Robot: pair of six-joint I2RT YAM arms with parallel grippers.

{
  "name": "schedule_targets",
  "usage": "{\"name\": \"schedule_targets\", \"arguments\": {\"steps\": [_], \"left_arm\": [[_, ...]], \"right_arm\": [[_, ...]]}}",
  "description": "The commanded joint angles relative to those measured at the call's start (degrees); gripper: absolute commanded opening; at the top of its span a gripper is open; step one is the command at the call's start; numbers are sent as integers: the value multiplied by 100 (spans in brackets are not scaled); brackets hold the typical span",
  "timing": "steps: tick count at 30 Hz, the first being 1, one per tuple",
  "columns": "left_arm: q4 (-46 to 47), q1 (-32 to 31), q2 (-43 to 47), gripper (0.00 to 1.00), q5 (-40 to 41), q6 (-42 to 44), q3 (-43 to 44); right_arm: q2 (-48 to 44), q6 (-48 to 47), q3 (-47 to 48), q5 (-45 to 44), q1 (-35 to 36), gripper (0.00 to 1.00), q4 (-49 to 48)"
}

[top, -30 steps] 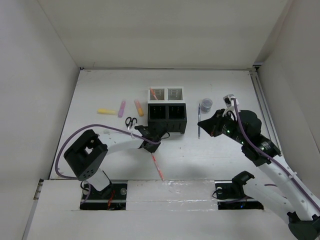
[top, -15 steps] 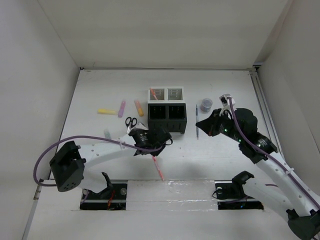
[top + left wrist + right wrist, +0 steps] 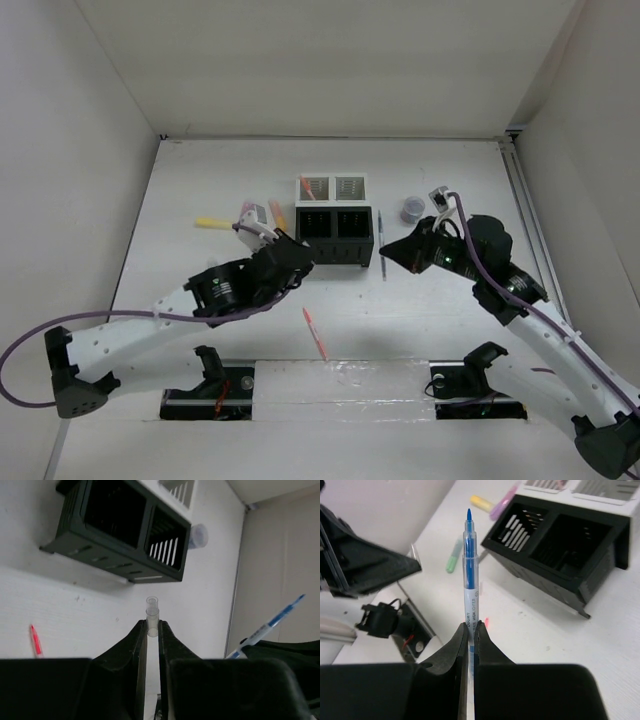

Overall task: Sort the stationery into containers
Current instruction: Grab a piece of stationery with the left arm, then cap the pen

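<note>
My left gripper (image 3: 300,262) (image 3: 152,625) hangs just in front of the black containers (image 3: 335,236) (image 3: 120,530), shut on a small clear tube (image 3: 152,616) that sticks out past its tips. To their right, my right gripper (image 3: 393,250) (image 3: 471,625) is shut on a blue pen (image 3: 381,240) (image 3: 469,570) held off the table. A red pen (image 3: 314,333) (image 3: 35,641) lies on the table in front. The white containers (image 3: 332,187) stand behind the black ones. Yellow (image 3: 210,223), pink (image 3: 245,210) and orange (image 3: 277,212) highlighters lie to the left; a green highlighter (image 3: 454,557) lies nearer. The scissors are hidden.
A small round grey item (image 3: 411,209) (image 3: 197,536) sits right of the containers. The left arm (image 3: 230,288) stretches across the left middle of the table. White walls close in the table on three sides.
The left arm has stretched out and swung its gripper up from the red pen to the black containers. My right gripper has carried the blue pen left, closer to the containers.
</note>
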State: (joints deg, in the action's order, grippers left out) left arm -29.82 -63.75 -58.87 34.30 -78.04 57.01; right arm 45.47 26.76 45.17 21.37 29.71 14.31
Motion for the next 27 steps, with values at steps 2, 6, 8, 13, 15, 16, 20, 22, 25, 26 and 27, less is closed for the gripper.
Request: {"name": "schedule_targets", "arguments": {"steps": [2, 6, 8, 13, 15, 16, 20, 22, 25, 26, 27], "left_arm": [[564, -6, 613, 0, 884, 1658, 55], [1346, -6, 1254, 0, 753, 2977, -59], [1602, -6, 1571, 0, 674, 3346, -120], [2120, -6, 2203, 0, 332, 4225, -471], [2437, -6, 2555, 0, 78, 4411, -690], [2524, -6, 2669, 0, -11, 4498, -761], [2762, -6, 3135, 0, -283, 4789, -1034], [2964, -6, 3408, 0, -528, 4912, -1226], [3079, -6, 3628, 0, -661, 4992, -1280], [3079, -6, 3689, 0, -662, 4992, -1280], [3001, -6, 3690, 0, -662, 4992, -1280]], "right_arm": [[23, 565, -472, 1192, 226, 0, -1437], [374, 970, -527, 915, 1069, 0, -2106], [646, 1041, -439, 668, 1456, 0, -2360], [1314, 1375, -254, 649, 2336, 0, -3389], [1586, 1542, -254, 806, 2468, 0, -3923], [1692, 1595, -254, 904, 2573, 0, -4109], [2105, 1928, -70, 1159, 2855, 0, -4840], [2272, 2043, 18, 1159, 2908, 0, -5050], [2334, 2043, 141, 1159, 3101, 0, -5052], [2334, 1991, 141, 1107, 3102, 0, -5113], [2334, 1991, 141, 1107, 3102, 0, -5113]]}}
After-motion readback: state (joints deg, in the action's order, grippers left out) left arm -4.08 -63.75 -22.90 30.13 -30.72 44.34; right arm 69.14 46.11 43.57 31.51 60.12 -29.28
